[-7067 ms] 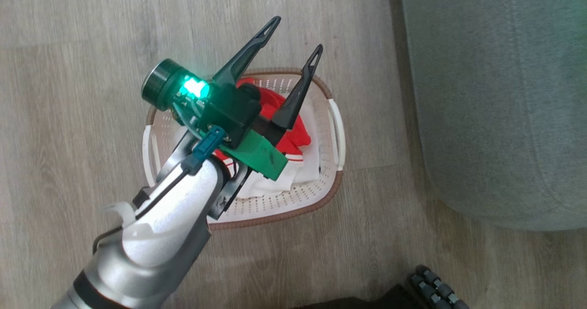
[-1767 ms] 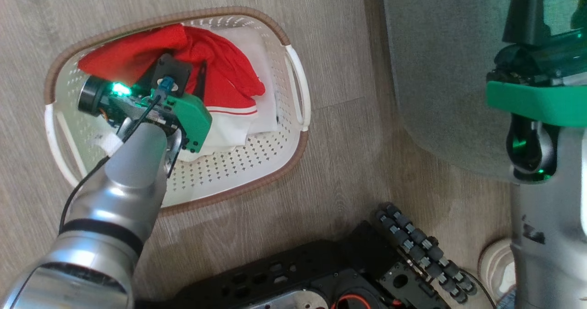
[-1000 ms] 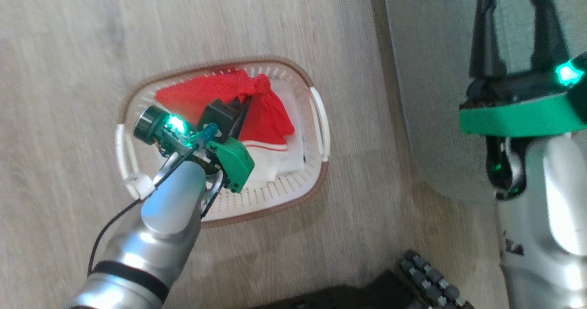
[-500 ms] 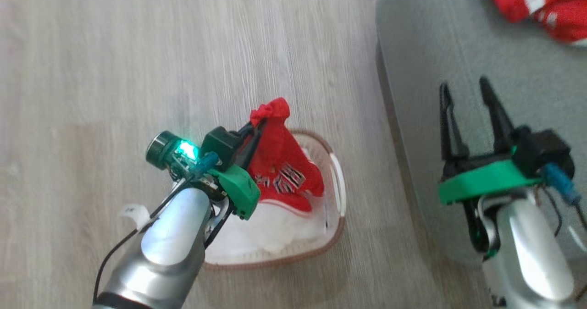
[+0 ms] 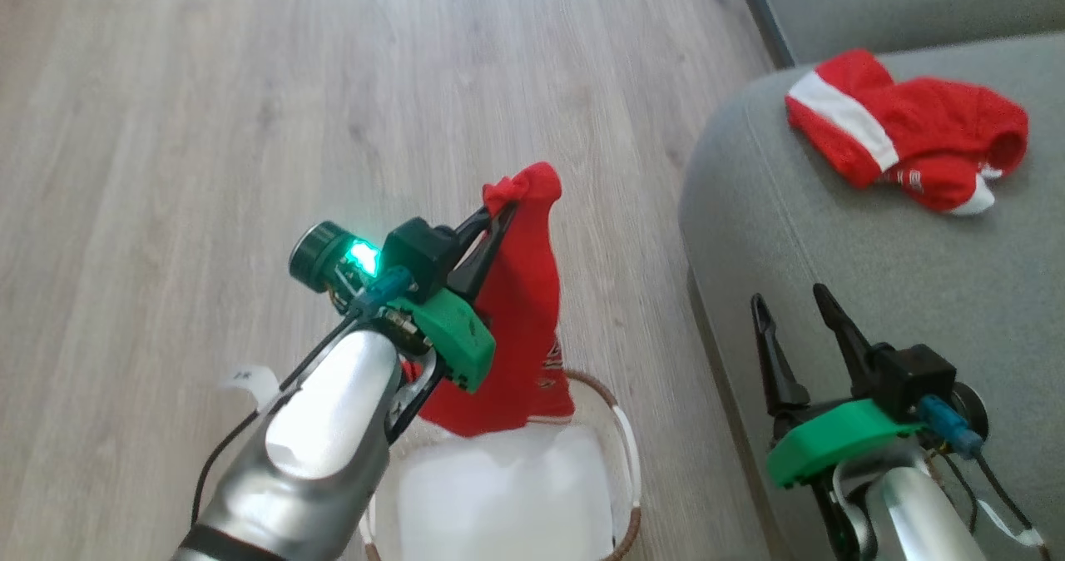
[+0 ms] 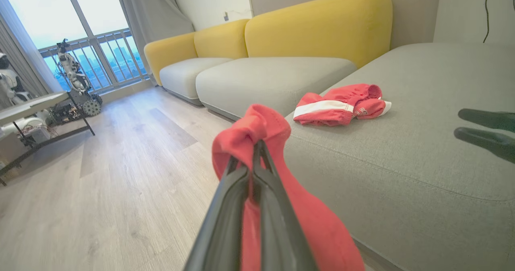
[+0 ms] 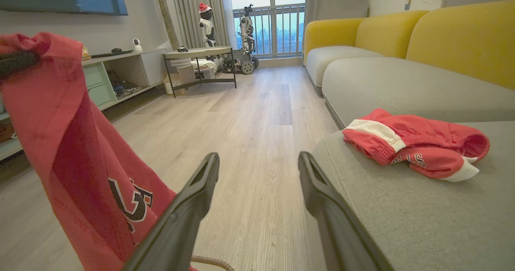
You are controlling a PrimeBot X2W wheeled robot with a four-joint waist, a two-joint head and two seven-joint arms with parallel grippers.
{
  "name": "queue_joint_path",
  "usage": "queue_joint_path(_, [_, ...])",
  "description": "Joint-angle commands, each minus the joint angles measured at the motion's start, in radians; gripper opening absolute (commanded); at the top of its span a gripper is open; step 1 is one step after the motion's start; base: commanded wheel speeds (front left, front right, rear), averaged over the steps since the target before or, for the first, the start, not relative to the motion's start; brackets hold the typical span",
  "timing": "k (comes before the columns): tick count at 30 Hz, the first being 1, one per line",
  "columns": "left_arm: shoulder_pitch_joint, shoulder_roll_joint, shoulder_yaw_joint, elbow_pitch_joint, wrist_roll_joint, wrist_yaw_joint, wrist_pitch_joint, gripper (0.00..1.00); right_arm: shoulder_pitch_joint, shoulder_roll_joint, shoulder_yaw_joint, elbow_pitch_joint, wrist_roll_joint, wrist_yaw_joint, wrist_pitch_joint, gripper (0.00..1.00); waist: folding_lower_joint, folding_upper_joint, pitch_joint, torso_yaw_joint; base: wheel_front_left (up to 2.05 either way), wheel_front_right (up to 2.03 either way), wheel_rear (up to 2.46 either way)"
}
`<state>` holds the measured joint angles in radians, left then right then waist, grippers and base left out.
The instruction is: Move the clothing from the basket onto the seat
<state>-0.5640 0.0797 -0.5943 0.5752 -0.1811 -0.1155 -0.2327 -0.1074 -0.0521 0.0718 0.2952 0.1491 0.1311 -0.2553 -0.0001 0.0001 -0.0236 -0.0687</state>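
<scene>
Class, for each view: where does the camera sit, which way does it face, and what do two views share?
Head view: from the head, down at basket and seat; left end effector shut on jersey, right end effector open.
Left wrist view: along its own shut fingers, toward the sofa.
Right wrist view: along its own open fingers, toward the window.
Shared: both wrist views show the shorts on the seat.

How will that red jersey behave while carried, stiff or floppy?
Likely floppy: the jersey hangs in a long drape from the left gripper. Probably light, since one pinched bunch bears it. Its hem may brush the basket rim.
</scene>
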Motion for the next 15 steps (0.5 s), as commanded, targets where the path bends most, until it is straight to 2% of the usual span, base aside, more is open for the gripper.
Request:
queue_joint_path(1, [-0.073, 0.013, 0.034, -0.046, -0.015, -0.003, 0.004, 0.0, -0.022, 0.002, 0.032, -0.027, -0.011, 0.0, -0.006, 1.0, 0.0001, -0.0001, -0.049, 0.015, 0.0, 0.0, 0.0])
queue_joint_path(15, [-0.176, -0.006, 0.021, -0.062, -0.047, -0.005, 0.049, 0.0, -0.035, 0.002, 0.141, 0.007, 0.025, 0.0, -0.006, 1.0, 0.0001, -0.0001, -0.102, 0.037, 0.0, 0.0, 0.0])
